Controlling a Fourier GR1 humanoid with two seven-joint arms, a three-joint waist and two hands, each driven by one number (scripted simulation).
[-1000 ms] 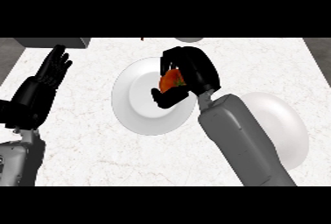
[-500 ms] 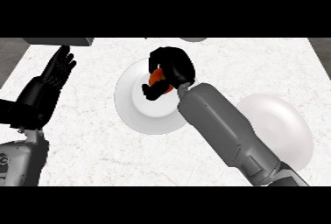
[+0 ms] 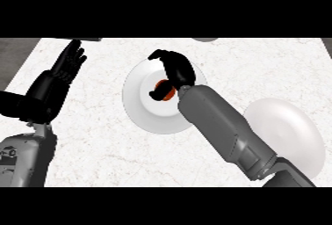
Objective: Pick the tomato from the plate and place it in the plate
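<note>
The red-orange tomato lies on the left white plate in the middle of the counter, mostly hidden. My right hand is over it, fingers opened away from it, thumb still across it. A second white plate sits at the right, partly covered by my right forearm. My left hand stays open at the left, fingers up, well away from both plates.
The white speckled counter ends in a dark strip along its left edge. A grey object peeks in at the top edge, another grey one at the top left.
My right hand has shifted left and further up over the left plate, opening to let go of the tomato, which now shows less. The left hand has barely moved.
</note>
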